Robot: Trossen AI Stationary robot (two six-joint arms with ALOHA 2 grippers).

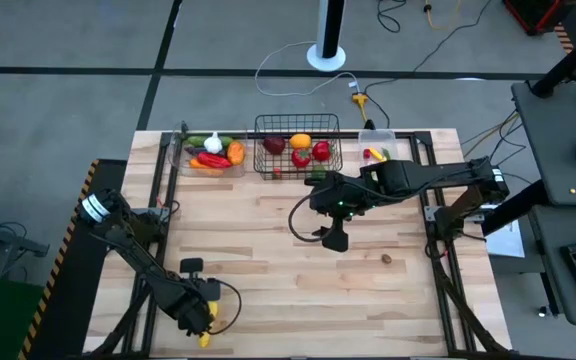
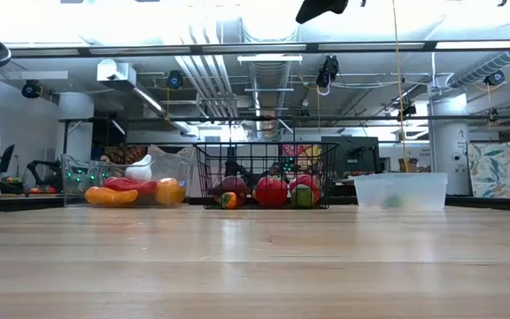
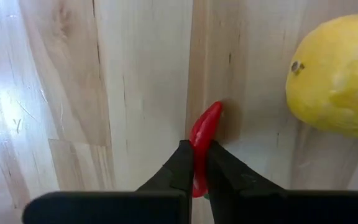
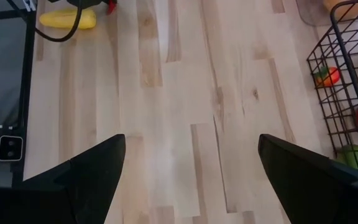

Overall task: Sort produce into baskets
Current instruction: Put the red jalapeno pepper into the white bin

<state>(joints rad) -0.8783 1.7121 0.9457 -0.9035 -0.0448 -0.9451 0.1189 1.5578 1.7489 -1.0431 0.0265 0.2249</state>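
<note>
Left wrist view shows the left gripper (image 3: 194, 163) clenched on a small red chili pepper (image 3: 204, 138), its 2 dark fingers (image 3: 178, 167) pinching the pepper near its middle, with the pointed tip sticking out ahead of them onto the wooden table (image 3: 135, 93). Just beyond and to one side of that claw lies a yellow toy fruit (image 3: 337, 78), close to the pepper but apart from it.

In the high view this claw sits at the table's near left corner, well apart from the black wire basket (image 1: 298, 150) and the 2 clear bins, the wide bin (image 1: 208, 152) and the small bin (image 1: 376, 148), along the far edge. The right gripper (image 4: 188, 168) hovers released, jaws spread wide, over the middle of the table just short of the wire basket.

The pepper looks light, hard and glossy, so it probably will not deform but could swivel or slide between the narrow pads. A mid-body hold, as here, seems the safest place; the tapered tip would likely squirt free.
</note>
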